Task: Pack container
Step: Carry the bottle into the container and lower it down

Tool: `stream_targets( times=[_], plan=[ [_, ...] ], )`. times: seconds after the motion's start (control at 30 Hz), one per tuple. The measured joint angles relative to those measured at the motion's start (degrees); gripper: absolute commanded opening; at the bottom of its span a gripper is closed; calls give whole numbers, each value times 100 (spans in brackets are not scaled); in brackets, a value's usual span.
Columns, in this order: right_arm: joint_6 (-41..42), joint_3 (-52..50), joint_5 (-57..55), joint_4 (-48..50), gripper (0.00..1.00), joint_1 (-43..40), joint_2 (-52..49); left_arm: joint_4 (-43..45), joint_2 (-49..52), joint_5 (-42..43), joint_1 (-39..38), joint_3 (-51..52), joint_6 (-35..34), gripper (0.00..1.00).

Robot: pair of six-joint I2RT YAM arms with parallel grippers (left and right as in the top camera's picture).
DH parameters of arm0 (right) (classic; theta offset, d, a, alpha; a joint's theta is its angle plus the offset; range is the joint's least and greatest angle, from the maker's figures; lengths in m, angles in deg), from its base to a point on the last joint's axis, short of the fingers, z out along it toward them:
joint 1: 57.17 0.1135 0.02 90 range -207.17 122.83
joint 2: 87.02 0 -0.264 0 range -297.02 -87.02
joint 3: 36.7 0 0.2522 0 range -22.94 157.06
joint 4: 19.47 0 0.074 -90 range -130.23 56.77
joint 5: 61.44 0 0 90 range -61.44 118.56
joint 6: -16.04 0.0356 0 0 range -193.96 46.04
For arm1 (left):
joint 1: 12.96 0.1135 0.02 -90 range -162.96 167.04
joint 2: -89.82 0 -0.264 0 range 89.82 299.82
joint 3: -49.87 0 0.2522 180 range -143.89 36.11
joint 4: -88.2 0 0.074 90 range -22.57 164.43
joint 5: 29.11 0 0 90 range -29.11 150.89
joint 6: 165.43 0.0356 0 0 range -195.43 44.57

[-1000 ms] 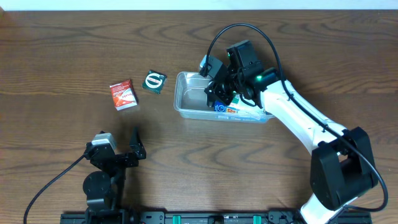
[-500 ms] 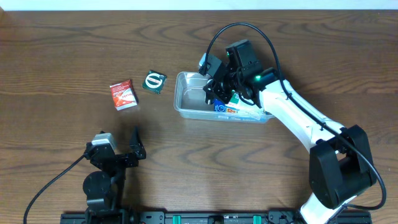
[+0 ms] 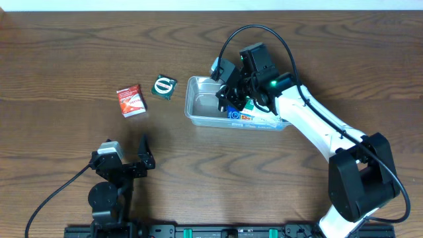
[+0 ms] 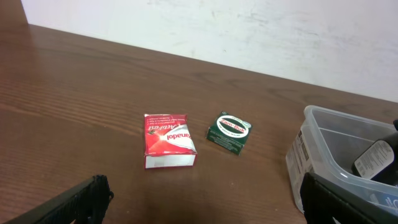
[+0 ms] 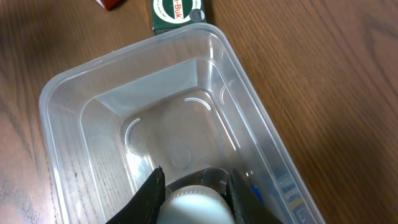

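Container [image 3: 202, 99] sits on the table [image 3: 66, 53] right of centre, long side running left to right, upright and open at the top. Right gripper [image 3: 230, 102] is over its middle. In the right wrist view the two fingers [image 5: 149, 196] pinch a white rounded item [image 5: 194, 208] from both sides, above the clear floor of the tub; what the item is cannot be told. Printed packets [image 3: 246, 117], blue and orange, lie along the container's near wall. Left half of the tub floor is bare plastic. Green box [image 3: 164, 86] lies flat on the table just beside the container's left end, not touching it. Red box [image 3: 130, 100] lies flat further left, near the green one but apart. Left gripper [image 3: 134, 160] is at the near edge of the table, well apart from both boxes, its jaws spread wide with nothing between them.
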Motion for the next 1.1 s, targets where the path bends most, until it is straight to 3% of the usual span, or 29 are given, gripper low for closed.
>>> stream_targets(
  times=[0.53, 0.83, 1.1],
  plan=[
    [0, -28, -7, -7, 12, 0, -162, 0, 0, 0, 0, 0, 0, 98],
    [-42, -28, -33, -20, 18, 0, -162, 0, 0, 0, 0, 0, 0, 98],
    [-44, -28, -50, -26, 16, 0, -238, 0, 0, 0, 0, 0, 0, 98]
  ],
)
